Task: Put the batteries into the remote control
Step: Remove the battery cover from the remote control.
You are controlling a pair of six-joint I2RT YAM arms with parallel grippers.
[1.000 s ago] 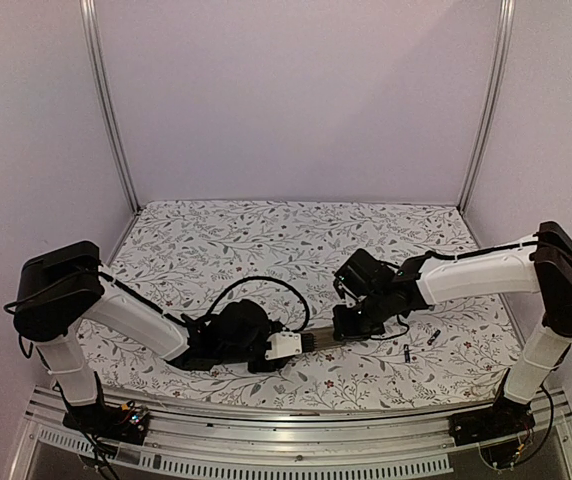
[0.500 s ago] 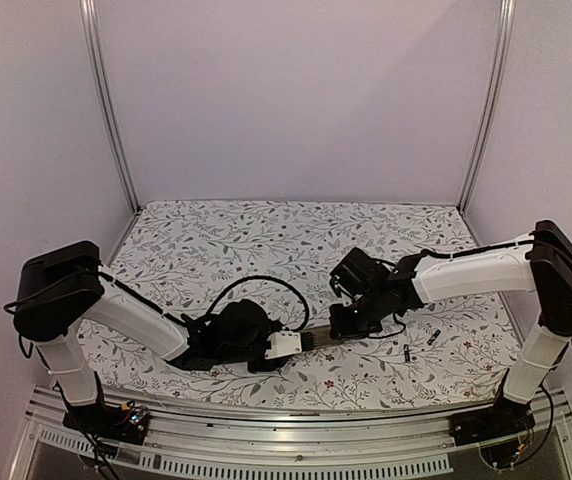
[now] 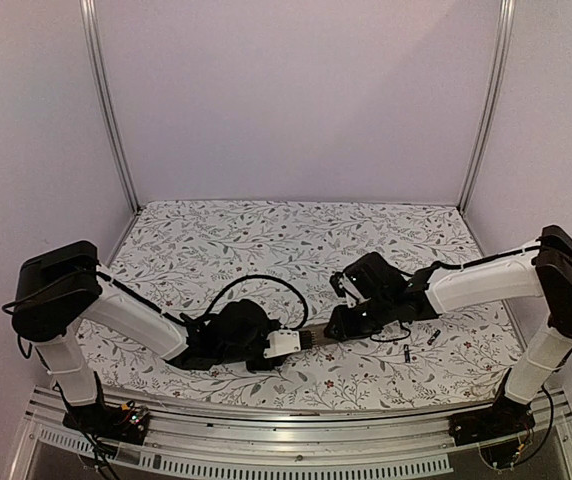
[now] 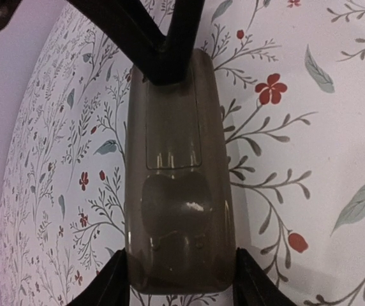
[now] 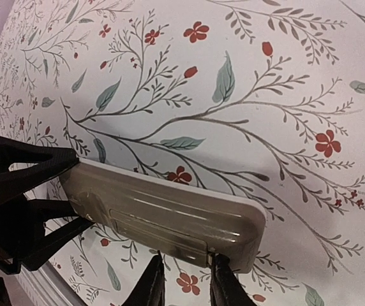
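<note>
The remote control (image 3: pixel 301 340) lies back up, grey-beige, with its battery cover in place. My left gripper (image 3: pixel 278 345) is shut on one end of it; in the left wrist view the remote (image 4: pixel 179 191) sits between my fingers (image 4: pixel 115 284). My right gripper (image 3: pixel 338 328) is nearly shut, its tips against the other end of the remote (image 5: pixel 163 210) by the cover's edge; its fingertips (image 5: pixel 152 280) show a narrow gap. Two small dark batteries (image 3: pixel 407 350) (image 3: pixel 433 337) lie on the cloth to the right, apart from both grippers.
A floral tablecloth (image 3: pixel 266 240) covers the table. Metal frame posts (image 3: pixel 106 110) stand at the back corners. A rail (image 3: pixel 296 415) runs along the near edge.
My right arm has moved a little left, bringing its gripper onto the remote's far end. The left gripper and the remote have stayed put.
</note>
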